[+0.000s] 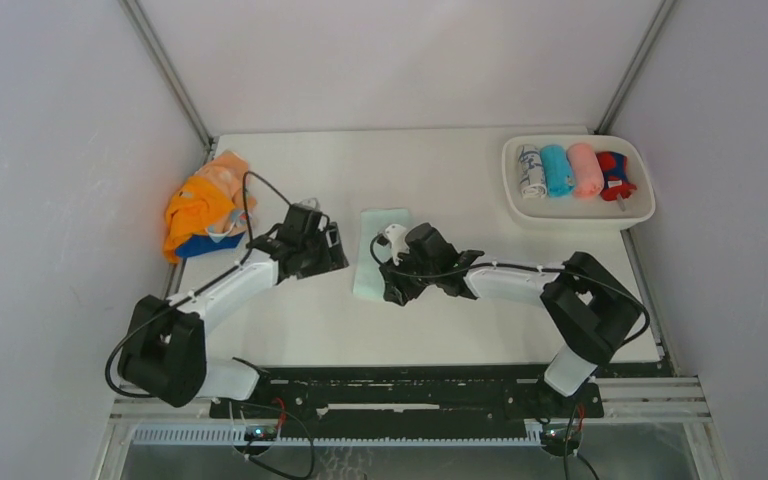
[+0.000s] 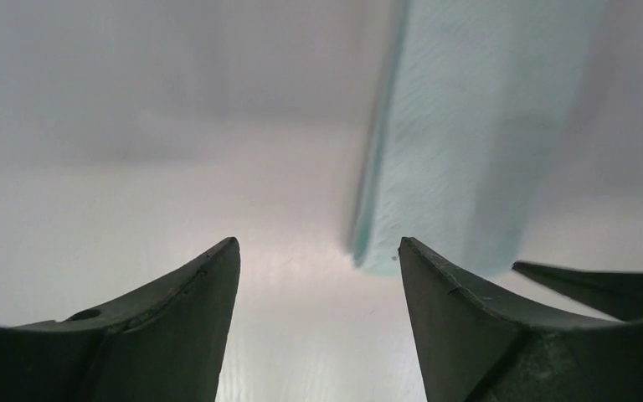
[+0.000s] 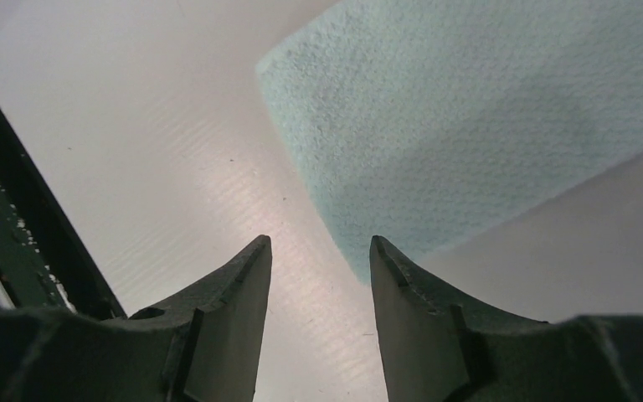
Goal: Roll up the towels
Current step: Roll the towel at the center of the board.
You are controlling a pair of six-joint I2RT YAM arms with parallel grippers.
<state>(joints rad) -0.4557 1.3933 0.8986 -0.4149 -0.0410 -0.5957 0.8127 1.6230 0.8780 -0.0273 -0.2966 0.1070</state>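
Observation:
A pale mint towel lies folded flat at the table's middle. It also shows in the left wrist view and the right wrist view. My left gripper is open and empty, low over the table just left of the towel's near end. My right gripper is open and empty at the towel's near corner, one finger over its edge. A heap of orange, peach and dark blue towels lies at the far left.
A white oval tray at the back right holds several rolled towels, among them turquoise and pink. The two grippers are close together; the right one's finger shows in the left wrist view. Grey walls stand on both sides.

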